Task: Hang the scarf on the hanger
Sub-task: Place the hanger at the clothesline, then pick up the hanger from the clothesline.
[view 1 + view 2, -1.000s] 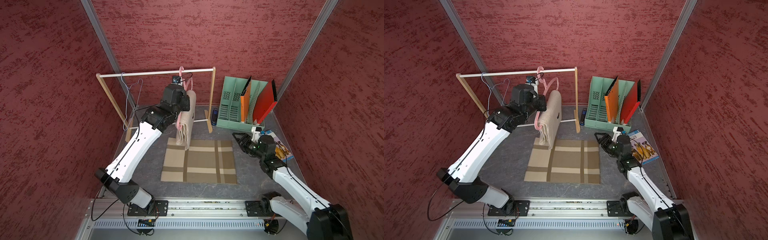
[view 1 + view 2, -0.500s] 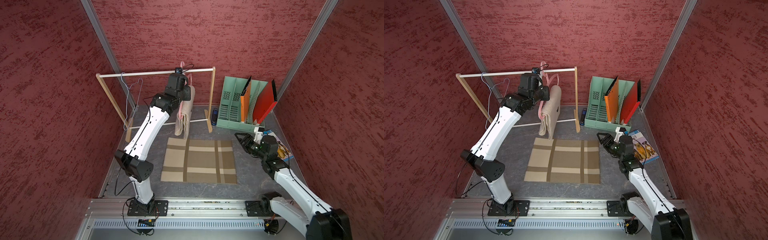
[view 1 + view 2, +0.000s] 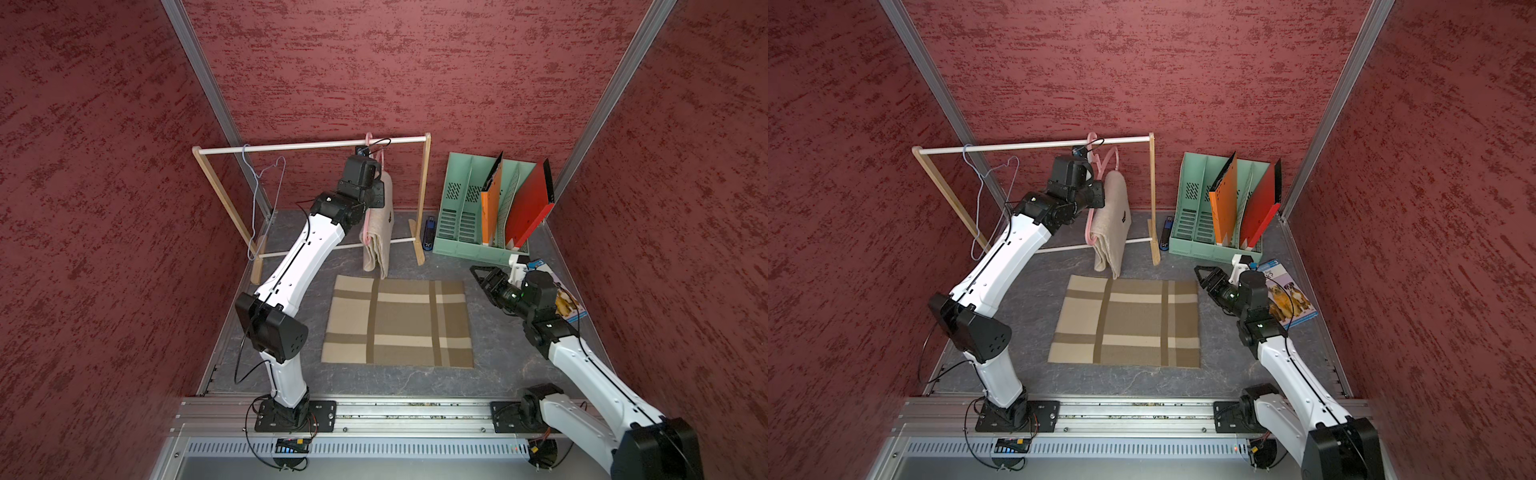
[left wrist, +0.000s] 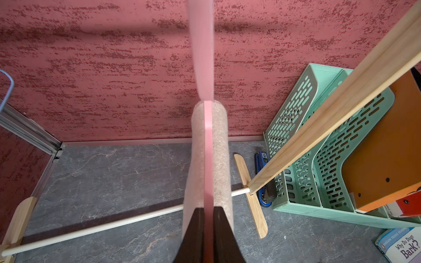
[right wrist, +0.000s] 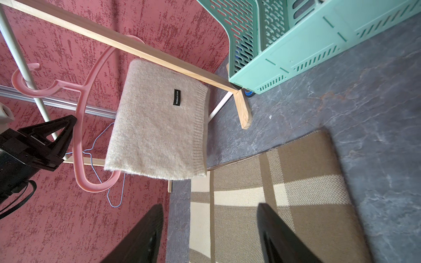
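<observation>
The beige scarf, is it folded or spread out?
Folded: the scarf hangs doubled over the pink hanger, with a layer on each side in the left wrist view.

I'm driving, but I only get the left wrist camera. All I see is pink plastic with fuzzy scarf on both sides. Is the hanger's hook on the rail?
Observer: Yes. In the right wrist view the pink hanger has its hook looped round the white rail of the rack.
Operator: What's my other arm doing?
Observer: Nothing with the hanger. In both top views the right gripper hangs with its jaws open and empty, beside the checked mat.
</observation>
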{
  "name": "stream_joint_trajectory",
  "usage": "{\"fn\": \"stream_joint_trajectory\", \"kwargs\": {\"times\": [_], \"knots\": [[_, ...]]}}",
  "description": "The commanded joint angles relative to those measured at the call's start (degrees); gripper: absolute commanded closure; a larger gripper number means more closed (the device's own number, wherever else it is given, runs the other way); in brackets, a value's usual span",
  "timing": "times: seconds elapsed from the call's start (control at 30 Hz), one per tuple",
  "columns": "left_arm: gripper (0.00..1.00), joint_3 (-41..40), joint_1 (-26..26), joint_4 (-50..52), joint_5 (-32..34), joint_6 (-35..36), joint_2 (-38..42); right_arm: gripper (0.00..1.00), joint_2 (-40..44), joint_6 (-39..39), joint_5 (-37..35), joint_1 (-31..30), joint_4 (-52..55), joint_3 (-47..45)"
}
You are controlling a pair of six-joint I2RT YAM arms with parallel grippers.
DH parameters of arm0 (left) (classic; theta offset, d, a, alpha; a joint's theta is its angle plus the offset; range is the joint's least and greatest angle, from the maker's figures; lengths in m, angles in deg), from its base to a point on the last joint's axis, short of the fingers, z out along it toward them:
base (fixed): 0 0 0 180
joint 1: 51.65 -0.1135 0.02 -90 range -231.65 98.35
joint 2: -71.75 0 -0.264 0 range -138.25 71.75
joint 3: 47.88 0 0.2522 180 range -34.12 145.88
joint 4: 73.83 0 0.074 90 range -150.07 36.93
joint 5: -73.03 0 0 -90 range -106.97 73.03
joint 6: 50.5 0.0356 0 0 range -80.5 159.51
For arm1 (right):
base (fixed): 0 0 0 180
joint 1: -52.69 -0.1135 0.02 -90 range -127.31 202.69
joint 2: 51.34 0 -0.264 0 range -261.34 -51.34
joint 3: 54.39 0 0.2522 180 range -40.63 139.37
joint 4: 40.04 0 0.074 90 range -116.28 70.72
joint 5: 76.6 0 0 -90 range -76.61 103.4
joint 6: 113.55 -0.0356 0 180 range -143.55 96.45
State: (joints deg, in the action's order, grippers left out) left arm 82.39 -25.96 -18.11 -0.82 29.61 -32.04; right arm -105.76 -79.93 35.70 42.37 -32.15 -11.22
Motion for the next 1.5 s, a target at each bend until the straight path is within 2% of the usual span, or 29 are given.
{"fn": "stream_joint_trajectory", "kwargs": {"times": [0.0, 0.2, 0.43, 0.67, 0.83, 1.0, 1.1, 1.27, 1.4, 1.47], "knots": [[0.75, -2.7, -0.1, -2.1, -2.3, -1.8, 3.8, 0.27, 1.3, 2.2, 0.1, 0.5, 2.4, 1.9], [0.54, -8.7, -0.2, -2.7, -4.4, -2.8, 10.0, 0.17, 3.0, 5.7, -0.6, 1.0, 7.0, 3.3], [0.30, -16.9, -0.7, 0.7, -8.3, -3.8, 21.1, 0.14, 4.9, 8.1, 1.1, 1.5, 11.0, 4.4], [0.22, -21.6, -5.3, 9.1, -9.6, -3.8, 33.9, 0.10, 8.5, 10.2, 1.4, 1.7, 15.3, 4.5], [0.21, -19.3, -13.8, 16.1, -11.1, -1.9, 38.5, 0.07, 11.4, 11.5, 1.6, 1.8, 18.9, 5.0], [0.19, -14.8, -23.9, 19.8, -16.1, 1.8, 36.5, 0.05, 13.6, 12.6, 2.3, 1.8, 21.1, 5.6], [0.19, -11.2, -29.9, 19.7, -16.8, 4.0, 32.9, 0.04, 14.3, 13.6, 2.5, 1.7, 22.4, 6.2], [0.17, -5.7, -35.4, 16.7, -15.8, 7.5, 26.8, 0.04, 14.6, 15.0, 2.7, 1.7, 24.5, 7.6], [0.16, -2.8, -38.9, 15.5, -18.6, 8.8, 20.3, 0.04, 14.3, 15.7, 2.3, 1.8, 24.7, 7.8], [0.17, -3.8, -40.1, 13.1, -19.4, 9.4, 18.2, 0.03, 13.8, 16.2, 2.0, 1.8, 24.8, 8.1]]}}
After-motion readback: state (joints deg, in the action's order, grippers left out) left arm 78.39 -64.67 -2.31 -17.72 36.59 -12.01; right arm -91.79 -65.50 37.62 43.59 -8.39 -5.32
